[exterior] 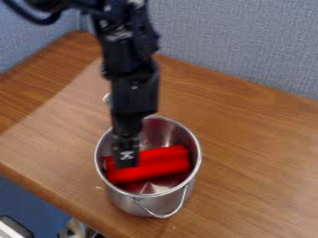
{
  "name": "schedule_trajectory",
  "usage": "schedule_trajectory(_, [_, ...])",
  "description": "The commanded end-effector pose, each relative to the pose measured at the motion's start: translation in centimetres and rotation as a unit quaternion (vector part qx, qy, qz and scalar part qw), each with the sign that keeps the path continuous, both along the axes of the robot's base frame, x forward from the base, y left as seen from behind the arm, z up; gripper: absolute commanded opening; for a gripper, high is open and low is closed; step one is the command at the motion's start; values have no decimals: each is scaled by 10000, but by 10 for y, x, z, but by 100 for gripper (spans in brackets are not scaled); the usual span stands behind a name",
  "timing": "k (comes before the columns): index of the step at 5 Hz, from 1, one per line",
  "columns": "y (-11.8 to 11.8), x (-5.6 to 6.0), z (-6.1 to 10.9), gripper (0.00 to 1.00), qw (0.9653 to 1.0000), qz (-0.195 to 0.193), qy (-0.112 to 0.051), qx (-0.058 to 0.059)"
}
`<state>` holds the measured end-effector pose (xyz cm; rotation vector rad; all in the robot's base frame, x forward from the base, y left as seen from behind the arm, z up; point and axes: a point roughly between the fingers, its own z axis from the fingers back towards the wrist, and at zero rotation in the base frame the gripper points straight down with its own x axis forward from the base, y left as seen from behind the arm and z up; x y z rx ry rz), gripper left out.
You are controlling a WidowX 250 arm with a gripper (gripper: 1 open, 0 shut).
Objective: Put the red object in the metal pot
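Note:
The red object lies inside the metal pot, slanted across its bottom with its right end higher. The pot stands near the front edge of the wooden table, its wire handle hanging at the front. My gripper hangs over the pot's left side, its black fingers open above the left end of the red block. Nothing is held between them. The black arm rises from there toward the top left of the view.
The brown wooden table stretches behind and to both sides of the pot. A grey-blue wall backs it. The table's front edge runs just below the pot.

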<state>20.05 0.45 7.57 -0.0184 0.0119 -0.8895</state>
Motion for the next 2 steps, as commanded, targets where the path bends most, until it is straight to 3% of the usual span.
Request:
schedule_trajectory(1, [9, -3, -2, 100, 9997, -201, -96, 64])
schedule_trajectory(2, [16, -3, -10, 100, 9996, -190, -181, 141])
